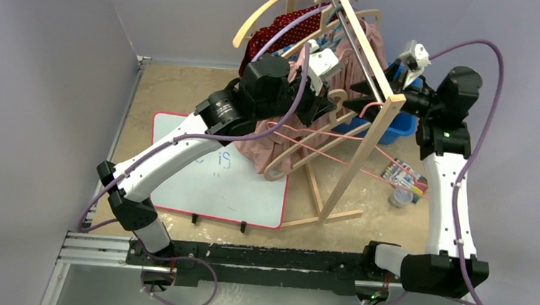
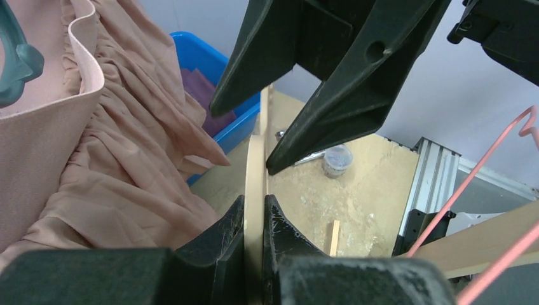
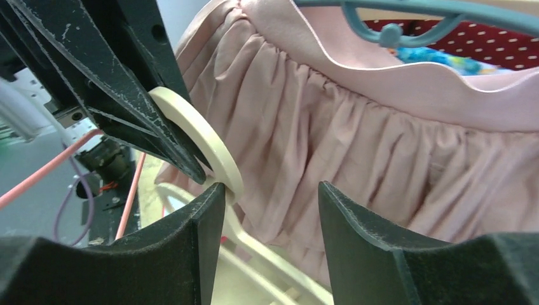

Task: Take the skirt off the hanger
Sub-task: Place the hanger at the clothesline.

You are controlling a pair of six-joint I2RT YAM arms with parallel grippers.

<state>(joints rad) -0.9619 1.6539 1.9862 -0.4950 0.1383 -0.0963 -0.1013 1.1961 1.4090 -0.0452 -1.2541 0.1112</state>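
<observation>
Here, the pink skirt [image 3: 381,140] hangs gathered from the wooden rack [image 1: 369,131], its waistband up beside a teal hanger [image 3: 413,9] and its folds falling towards the table. Just beside the cloth curves a cream hanger [image 2: 255,171]. The left gripper [image 2: 254,203] is clamped tight on that cream strip, both fingers pressed against it. The right gripper [image 3: 270,187] faces it with its jaws spread wide, one finger touching the cream hanger, nothing held between them. Behind the skirt sits a blue bin [image 2: 203,63], and a whiteboard [image 1: 207,184] lies on the table below the left arm.
</observation>
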